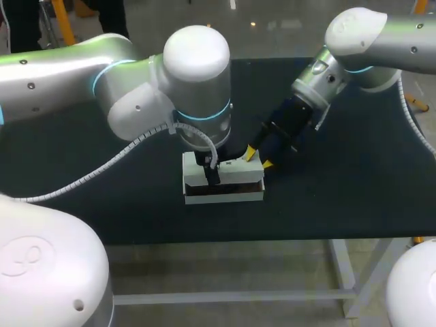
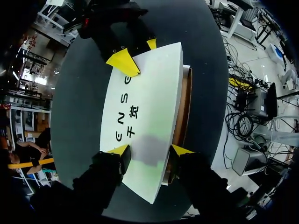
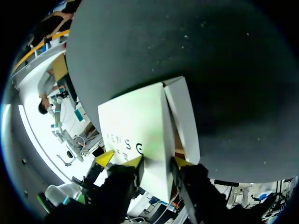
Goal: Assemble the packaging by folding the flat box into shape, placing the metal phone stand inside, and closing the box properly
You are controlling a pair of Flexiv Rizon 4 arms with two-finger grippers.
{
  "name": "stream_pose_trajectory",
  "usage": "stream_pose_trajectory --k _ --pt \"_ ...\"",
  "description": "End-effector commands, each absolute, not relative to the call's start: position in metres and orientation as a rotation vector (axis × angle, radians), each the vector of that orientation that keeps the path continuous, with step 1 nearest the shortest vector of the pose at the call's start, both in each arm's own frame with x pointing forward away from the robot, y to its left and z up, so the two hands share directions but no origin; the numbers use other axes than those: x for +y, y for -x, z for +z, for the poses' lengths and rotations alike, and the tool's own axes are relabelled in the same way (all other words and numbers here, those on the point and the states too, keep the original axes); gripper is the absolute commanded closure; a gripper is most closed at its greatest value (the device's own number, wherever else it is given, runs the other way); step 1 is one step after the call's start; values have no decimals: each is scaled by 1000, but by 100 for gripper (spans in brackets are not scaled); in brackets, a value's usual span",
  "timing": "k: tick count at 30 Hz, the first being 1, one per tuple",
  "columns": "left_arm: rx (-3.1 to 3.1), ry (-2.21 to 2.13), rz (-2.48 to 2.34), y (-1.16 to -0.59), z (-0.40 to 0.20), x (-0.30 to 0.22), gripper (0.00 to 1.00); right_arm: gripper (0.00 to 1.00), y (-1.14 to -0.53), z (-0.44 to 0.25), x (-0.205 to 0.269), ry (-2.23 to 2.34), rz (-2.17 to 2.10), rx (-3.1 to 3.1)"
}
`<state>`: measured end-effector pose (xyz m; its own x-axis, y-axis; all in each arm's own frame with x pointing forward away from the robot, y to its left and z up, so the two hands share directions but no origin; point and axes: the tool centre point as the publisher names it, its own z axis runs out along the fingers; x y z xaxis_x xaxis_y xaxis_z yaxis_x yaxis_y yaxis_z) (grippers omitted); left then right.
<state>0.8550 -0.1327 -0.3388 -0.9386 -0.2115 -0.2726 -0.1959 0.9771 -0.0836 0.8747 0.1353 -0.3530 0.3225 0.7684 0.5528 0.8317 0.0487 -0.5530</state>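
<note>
Gap first: along the box's (image 1: 231, 174) near long side a dark slot (image 1: 223, 190) shows under the white lid (image 2: 145, 112), so the closing, I judge, isn't finished. Left gripper (image 2: 150, 151) straddles the lid's edge at the box's left end, one pad over the lid top, the other just past the edge. That's not a firm brace yet, so hold it square. At the box's right end the right gripper (image 3: 156, 162) sits on the lid corner; pinching or just pressing, I cannot tell. Best play: press down evenly toward the slot, guide the edge inside the wall, don't buckle the card. Beyond the box, black table (image 1: 340, 191).
</note>
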Motion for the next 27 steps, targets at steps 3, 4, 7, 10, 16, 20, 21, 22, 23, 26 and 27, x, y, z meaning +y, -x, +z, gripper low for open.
stream_pose_trajectory --k 3,4,7,10,16,20,21,22,23,26,27 --pt "2801 304 -72 -853 -342 -134 50 57 -875 -353 136 1713 -88 -1448" --pt "2796 301 -70 -853 -342 -135 50 57 -875 -353 136 1713 -88 -1448" --pt "2789 295 -63 -853 -344 -135 51 57 -875 -353 136 1713 -88 -1448" --pt "2783 290 -55 -853 -347 -136 52 57 -875 -353 136 1713 -88 -1448" --pt "2779 277 -47 -853 -349 -137 53 56 -875 -353 135 1714 -89 -1448" --pt "2775 270 -45 -853 -351 -137 53 54 -874 -353 135 1719 -90 -1450" --pt "2775 268 -46 -852 -351 -137 53 54 -873 -353 135 1719 -90 -1451" --pt "2776 265 -47 -852 -351 -137 53 54 -873 -353 135 1719 -90 -1452" --pt "2778 262 -48 -852 -352 -137 53 54 -873 -353 135 1719 -90 -1452" --pt "2778 256 -48 -852 -353 -137 53 53 -872 -353 134 1719 -89 -1453" --pt "2777 255 -47 -852 -354 -138 53 53 -872 -353 134 1719 -89 -1454"
